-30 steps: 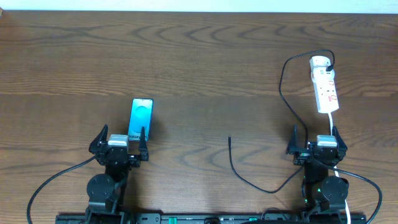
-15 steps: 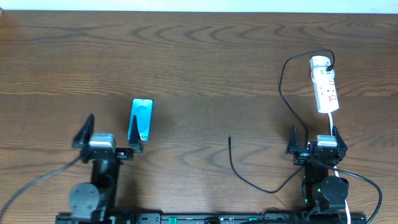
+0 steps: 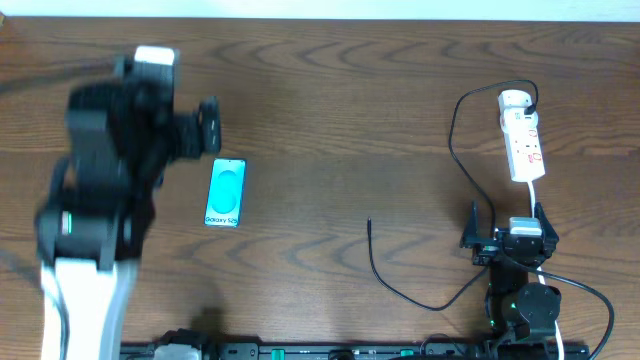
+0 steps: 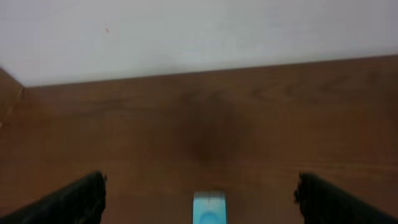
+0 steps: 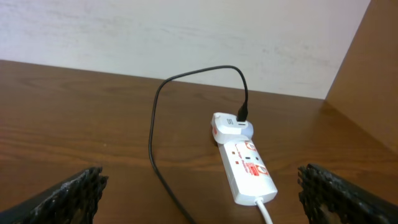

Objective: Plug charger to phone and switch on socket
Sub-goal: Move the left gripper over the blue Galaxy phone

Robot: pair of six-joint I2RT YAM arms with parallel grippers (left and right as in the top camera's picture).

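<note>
Dark wood-grain table (image 3: 330, 100) carries everything here. The left arm (image 3: 100, 180) stands high over the table's left side, so near the overhead camera that it looks large and blurred, with its white lower link at the near edge and its black upper parts reaching toward the far side. The left gripper (image 4: 199, 183) has its jaws spread as wide as they go and nothing in them; in its wrist view the two dark fingers (image 4: 68, 199) sit at the bottom corners, pointing toward the far wall (image 4: 199, 31). The phone (image 3: 226, 192) lies flat and screen-up just right of that arm, untouched, its top edge peeping in between the fingers at the bottom of the wrist view. The right arm (image 3: 525, 300) is folded low at the near edge, and the right gripper (image 3: 507, 218) is likewise fully parted and empty, aimed at the socket (image 3: 522, 135) on the far right. The charger (image 3: 395, 288) runs from the white plug (image 5: 231, 126) at the socket's far end, loops left and down past the right gripper, and ends with its free tip on bare wood between phone and socket, well apart from both. The white cord (image 5: 264, 208) leaves the socket's near end.
</note>
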